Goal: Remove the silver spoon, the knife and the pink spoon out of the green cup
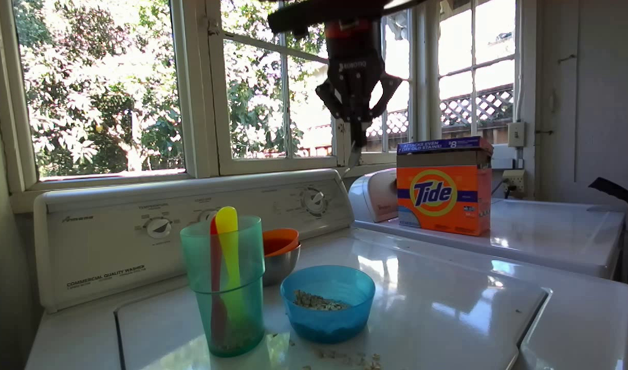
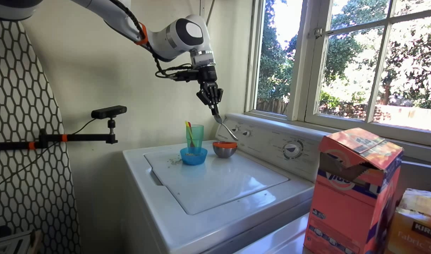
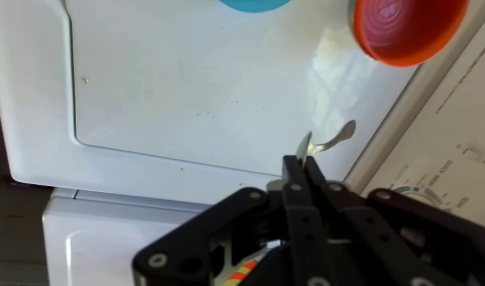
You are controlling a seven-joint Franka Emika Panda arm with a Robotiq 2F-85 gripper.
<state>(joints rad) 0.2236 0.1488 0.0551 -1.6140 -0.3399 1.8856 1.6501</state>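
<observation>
From afar, I pinch the slim silver metal spoon (image 3: 321,147) by its bowl in a black gripper (image 3: 301,161) above a white washer (image 2: 219,183), a hold its slanting handle's weight could twist loose, with the yellow-green plastic knife (image 1: 231,262) and pink-red plastic spoon (image 1: 216,272) inside a tall teal-green tumbler (image 1: 195,259).

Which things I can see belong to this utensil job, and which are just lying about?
For the job:
silver spoon, held in the gripper
green cup, upright
yellow-green knife, in the cup
pink spoon, in the cup

Just lying about:
blue bowl
orange bowl, resting in the metal bowl
Tide box
Kirkland box
</observation>
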